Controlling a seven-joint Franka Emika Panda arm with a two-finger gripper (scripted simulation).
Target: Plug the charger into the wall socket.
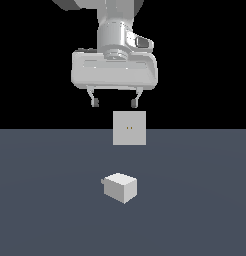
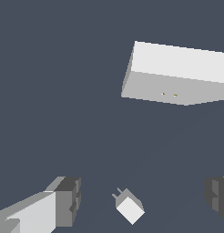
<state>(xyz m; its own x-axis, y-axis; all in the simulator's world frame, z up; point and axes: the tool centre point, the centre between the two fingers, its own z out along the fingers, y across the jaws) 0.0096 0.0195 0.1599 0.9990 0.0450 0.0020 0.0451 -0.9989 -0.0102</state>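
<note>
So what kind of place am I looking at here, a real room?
Probably not: it looks like a computer simulation. A flat, featureless blue-grey floor meets pure black, and the off-white boxy charger and light-grey square socket plate are plain, textureless blocks.

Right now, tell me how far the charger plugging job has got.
Nothing looks done yet. The small off-white box-like charger lies on the dark grey floor, its prongs aimed away from the flat light-grey square wall socket, apart from it. In hand: the end effector hovers open and empty above both. Left: grasp the charger, turn its prongs to the two yellowish slots, push it in.
</note>
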